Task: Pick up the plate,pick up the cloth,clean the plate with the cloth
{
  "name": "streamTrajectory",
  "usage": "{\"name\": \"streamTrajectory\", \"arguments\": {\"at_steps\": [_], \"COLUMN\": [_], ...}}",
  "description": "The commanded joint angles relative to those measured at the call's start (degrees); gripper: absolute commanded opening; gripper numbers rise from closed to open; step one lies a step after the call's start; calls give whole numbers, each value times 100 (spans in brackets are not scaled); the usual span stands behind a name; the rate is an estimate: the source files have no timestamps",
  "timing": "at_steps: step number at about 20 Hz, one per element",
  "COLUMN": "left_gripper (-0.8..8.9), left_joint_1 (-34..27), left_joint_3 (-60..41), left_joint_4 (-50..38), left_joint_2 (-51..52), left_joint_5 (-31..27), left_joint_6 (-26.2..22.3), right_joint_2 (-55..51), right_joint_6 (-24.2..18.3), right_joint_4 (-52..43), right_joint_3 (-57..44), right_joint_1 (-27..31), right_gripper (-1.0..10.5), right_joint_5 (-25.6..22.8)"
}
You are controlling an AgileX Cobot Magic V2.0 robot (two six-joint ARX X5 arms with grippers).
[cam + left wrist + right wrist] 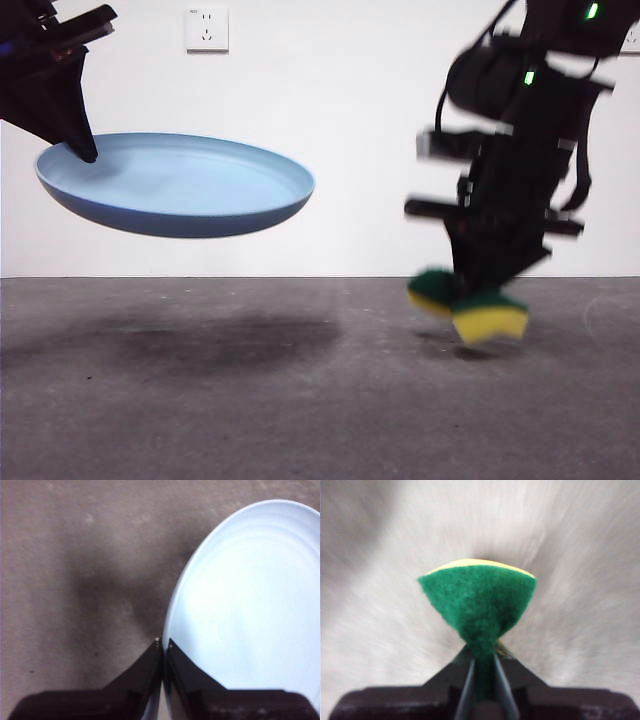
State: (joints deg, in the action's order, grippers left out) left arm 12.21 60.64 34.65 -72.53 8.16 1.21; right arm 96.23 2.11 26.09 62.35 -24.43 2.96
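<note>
- Plate [175,185] is off the worktop, hanging in the air over the left part of the table, nearly level w/ a slight tilt. Its shadow lies on the grey table [300,400] below, so nothing is touching the surface.
- Left gripper [85,150] has the plate by its rim, at the edge towards the left side. In the left wrist view the jaws are pinched tight together on the rim [163,650], one jaw above and one under. So "pick up the plate" looks done.
- Cloth, really a yellow foam sponge w/ a dark green scouring face [470,305], is also off the table, hanging low over the right part of the worktop, a small shadow under it.
- Right gripper [490,280] is clamped on it from above. The right wrist view shows the jaws squeezing the sponge in the middle so the green face [479,600] fans out past the tips, w/ a sliver of yellow behind. So "pick up the cloth" looks done too.
- Right arm and the table in its wrist view are blurred, so that arm is prob. moving; can't tell which way from here.
- Plate and sponge are well apart, w/ open table between them. No contact yet.
- Left to do, as I judge it: bring the sponge over to the plate, press it on the inner face and wipe. The cleaning itself hasn't started, approx. two of three steps in.
</note>
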Motion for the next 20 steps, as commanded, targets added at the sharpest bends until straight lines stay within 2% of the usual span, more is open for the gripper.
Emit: {"name": "streamTrajectory", "arguments": {"at_steps": [1,5,10,14,17,20], "left_gripper": [-7,-7,-7,-7,-7,-7], "left_joint_1": [26,138,837,1499,1814,1860], "left_joint_3": [-17,-17,-17,-17,-17,-17], "left_joint_4": [-72,-81,-315,-481,-535,-691], "left_joint_2": [-96,-400,-702,-702,-702,-702], "left_joint_5": [-258,-236,-66,9,26,313], "left_joint_6": [-42,13,271,374,391,525], "right_joint_2": [-557,-1591,-1963,-1709,-1421,-1047], "right_joint_6": [334,717,800,793,796,798], "right_joint_4": [-9,-81,-243,-291,-339,-420], "right_joint_3": [9,9,9,7,9,9], "right_joint_1": [-149,-479,-1154,-1617,-1718,-1735], "right_gripper": [-12,-12,-12,-12,-12,-12], "right_joint_5": [66,907,782,-35,-35,15]}}
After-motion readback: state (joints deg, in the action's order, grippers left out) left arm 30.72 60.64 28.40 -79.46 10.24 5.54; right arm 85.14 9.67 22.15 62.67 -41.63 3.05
